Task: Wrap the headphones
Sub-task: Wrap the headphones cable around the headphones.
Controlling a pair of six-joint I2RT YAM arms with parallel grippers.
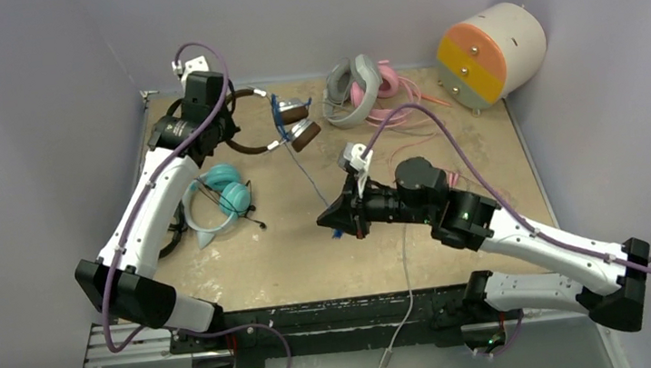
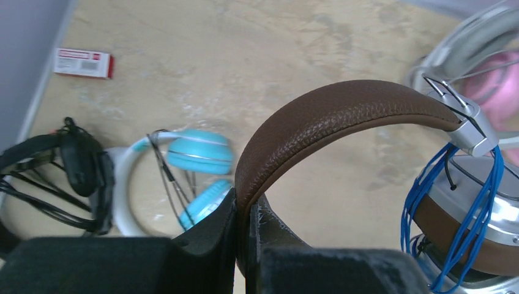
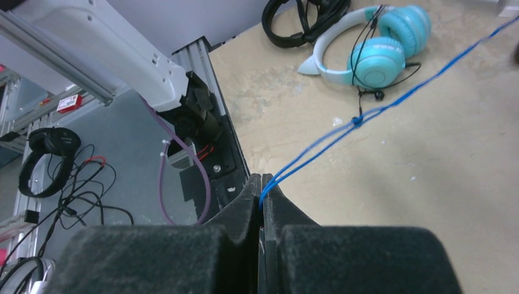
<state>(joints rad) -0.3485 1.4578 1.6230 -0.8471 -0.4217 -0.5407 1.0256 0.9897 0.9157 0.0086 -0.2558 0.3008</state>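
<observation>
The brown-and-silver headphones (image 1: pixel 298 132) are at the back of the table. My left gripper (image 1: pixel 227 129) is shut on their brown headband (image 2: pixel 330 116), which shows pinched between the jaws of that gripper (image 2: pixel 243 208) in the left wrist view. Their thin blue cable (image 2: pixel 453 220) is looped several times around the silver earcup. From there the blue cable (image 1: pixel 307 172) runs taut toward the table's middle. My right gripper (image 1: pixel 333 224) is shut on it. In the right wrist view the doubled blue cable (image 3: pixel 379 110) leaves the shut jaws of the right gripper (image 3: pixel 262 187), with a knot midway.
Teal-and-white headphones (image 1: pixel 218 195) lie under the left arm, with a black pair (image 2: pixel 67 165) at the left edge. Grey-white (image 1: pixel 353 90) and pink (image 1: pixel 389 81) pairs sit at the back. A cream cylinder (image 1: pixel 491 52) lies back right. A grey cable (image 1: pixel 406 294) hangs over the front edge.
</observation>
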